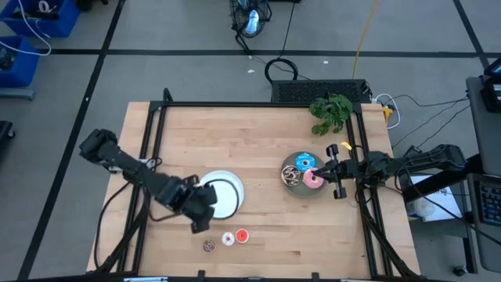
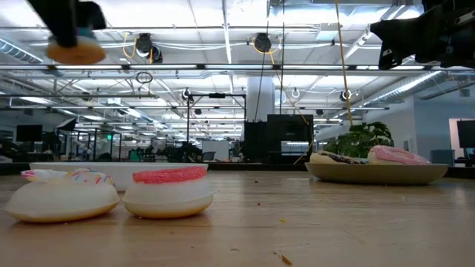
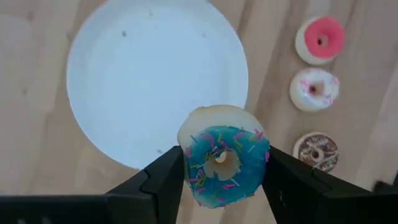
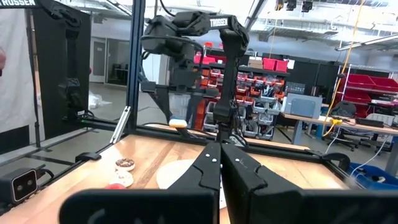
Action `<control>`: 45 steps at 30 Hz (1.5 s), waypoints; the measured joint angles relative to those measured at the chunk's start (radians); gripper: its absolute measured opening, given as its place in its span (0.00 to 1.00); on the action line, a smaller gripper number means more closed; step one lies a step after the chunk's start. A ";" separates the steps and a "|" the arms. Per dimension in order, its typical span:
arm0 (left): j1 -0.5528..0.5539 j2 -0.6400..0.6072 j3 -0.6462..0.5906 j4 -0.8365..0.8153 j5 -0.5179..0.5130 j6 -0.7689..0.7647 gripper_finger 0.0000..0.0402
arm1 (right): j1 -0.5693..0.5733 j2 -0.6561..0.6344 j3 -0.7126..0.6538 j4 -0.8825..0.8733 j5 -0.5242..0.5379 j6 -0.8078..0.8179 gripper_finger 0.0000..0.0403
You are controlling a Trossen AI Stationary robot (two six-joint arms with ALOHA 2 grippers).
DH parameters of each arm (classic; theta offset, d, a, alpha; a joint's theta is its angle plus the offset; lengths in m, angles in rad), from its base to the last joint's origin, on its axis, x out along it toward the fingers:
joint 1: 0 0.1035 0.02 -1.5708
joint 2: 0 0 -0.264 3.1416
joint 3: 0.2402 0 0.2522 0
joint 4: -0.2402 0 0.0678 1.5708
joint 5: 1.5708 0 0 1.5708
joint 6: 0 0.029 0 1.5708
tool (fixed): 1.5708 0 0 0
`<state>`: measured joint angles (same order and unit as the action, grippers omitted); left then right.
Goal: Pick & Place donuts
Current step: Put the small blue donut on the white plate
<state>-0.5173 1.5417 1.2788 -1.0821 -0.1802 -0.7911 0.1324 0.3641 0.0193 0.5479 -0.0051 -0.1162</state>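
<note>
My left gripper is shut on the tiny blue sprinkled donut, held in the air over the near edge of the white plate. The low view shows this donut high above the table. The tiny red, cream and brown donuts lie flat on the table near the front edge. The larger blue-white, pink and brown-white donuts lie on the gray plate. My right gripper is shut and empty beside the gray plate's right rim. My left gripper pinches the tiny blue donut by two opposite sides of its outer rim between its two fingers. The fingers come from above, pointing down. The donut is lifted clear, frosted face up and slightly tilted, with its cream underside showing.
A green toy plant lies at the table's far right corner. A black frame rail runs around the table's edges. Bare wood lies between the two plates and across the far half.
</note>
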 joint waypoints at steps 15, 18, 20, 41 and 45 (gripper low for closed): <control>0.350 0.010 0.018 0.137 0.009 0.383 0.50 | 0.000 0.000 0.000 0.011 0.000 -0.001 0.00; 0.388 0.010 -0.004 0.200 0.069 0.420 0.50 | 0.000 0.000 0.000 0.010 0.000 -0.004 0.00; 0.405 0.010 -0.027 0.236 0.089 0.432 0.50 | 0.000 0.000 0.000 0.010 0.000 -0.004 0.00; 0.414 0.012 -0.361 0.467 0.086 0.318 0.50 | 0.000 0.000 0.000 0.009 0.001 -0.003 0.00; 0.411 0.056 -0.368 0.493 0.086 0.338 0.50 | 0.000 0.000 0.000 0.009 0.001 -0.004 0.00</control>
<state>-0.1063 1.5974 0.9109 -0.5895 -0.0945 -0.4531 0.1325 0.3639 0.0193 0.5570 -0.0042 -0.1200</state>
